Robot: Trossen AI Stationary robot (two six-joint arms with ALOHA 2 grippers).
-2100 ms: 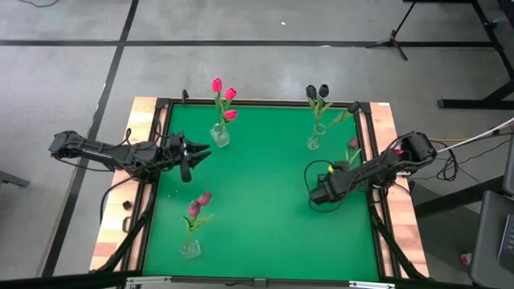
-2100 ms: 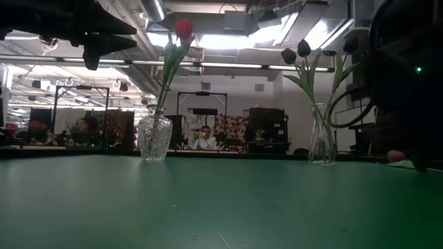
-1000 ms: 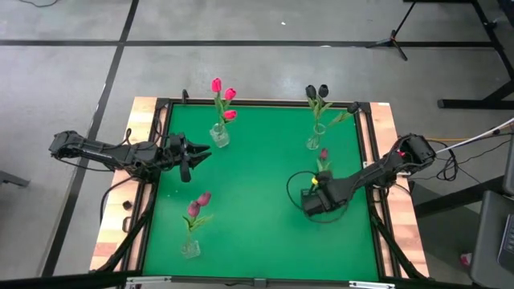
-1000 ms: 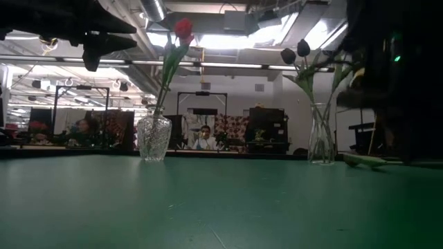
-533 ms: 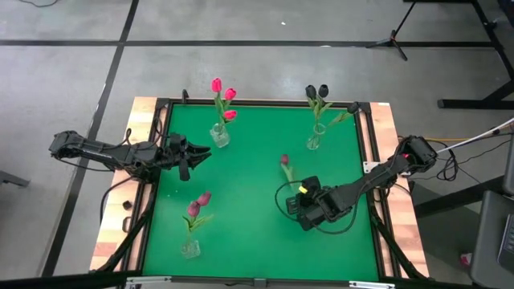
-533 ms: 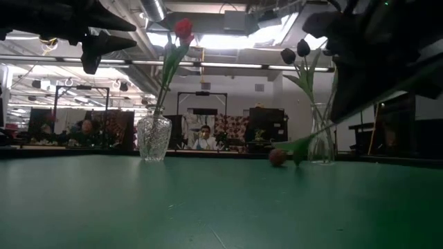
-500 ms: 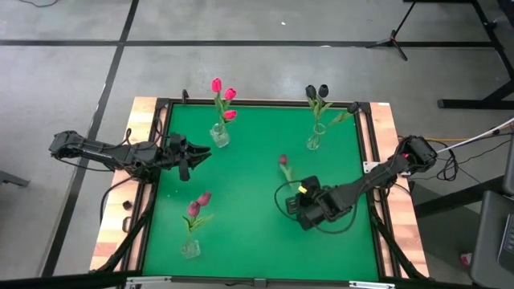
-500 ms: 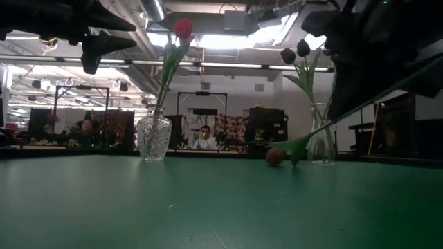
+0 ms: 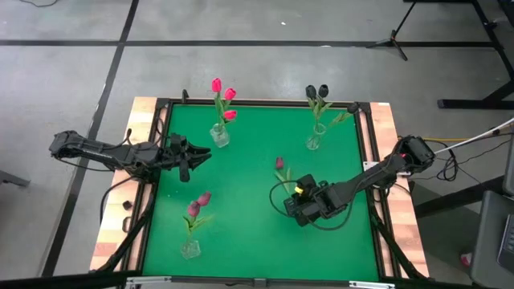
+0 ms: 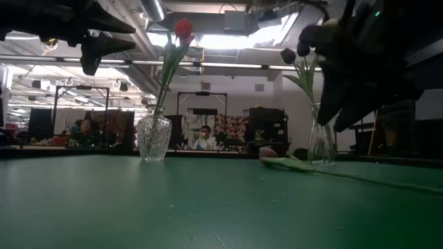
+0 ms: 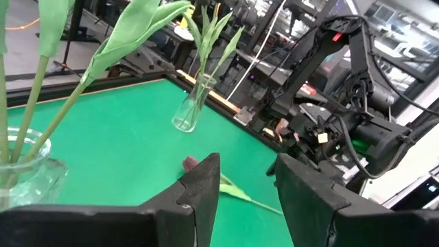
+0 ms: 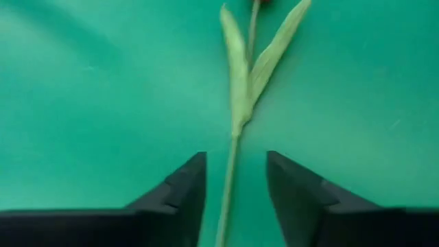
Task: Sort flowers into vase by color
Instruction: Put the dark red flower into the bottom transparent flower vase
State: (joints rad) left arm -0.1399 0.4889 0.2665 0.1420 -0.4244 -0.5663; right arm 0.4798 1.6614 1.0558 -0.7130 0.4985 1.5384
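Observation:
A maroon-pink tulip (image 9: pixel 282 173) lies flat on the green mat near the table's middle, its head (image 10: pixel 266 153) toward the far edge and its thin stem (image 12: pixel 236 103) running back toward the right arm. My right gripper (image 9: pixel 294 196) hovers open over the stem's lower part; in its wrist view the right gripper (image 12: pixel 235 180) has one finger on either side of the stem, apart from it. In the low view the right gripper (image 10: pixel 342 86) stands above the mat. My left gripper (image 9: pixel 197 152) waits open near the left edge, and the left gripper (image 11: pixel 247 199) holds nothing.
Three glass vases stand on the mat: one with bright pink-red tulips (image 9: pixel 218 135) at far left, one with near-black tulips (image 9: pixel 315 140) at far right, one with maroon-pink tulips (image 9: pixel 190 247) at near left. A black frame (image 9: pixel 385 120) edges the mat. People sit in the room behind.
My right gripper has carried the tulip from the table's right edge toward its middle. The tulip, half a second ago slanting with its head low by the mat, now lies flat along it.

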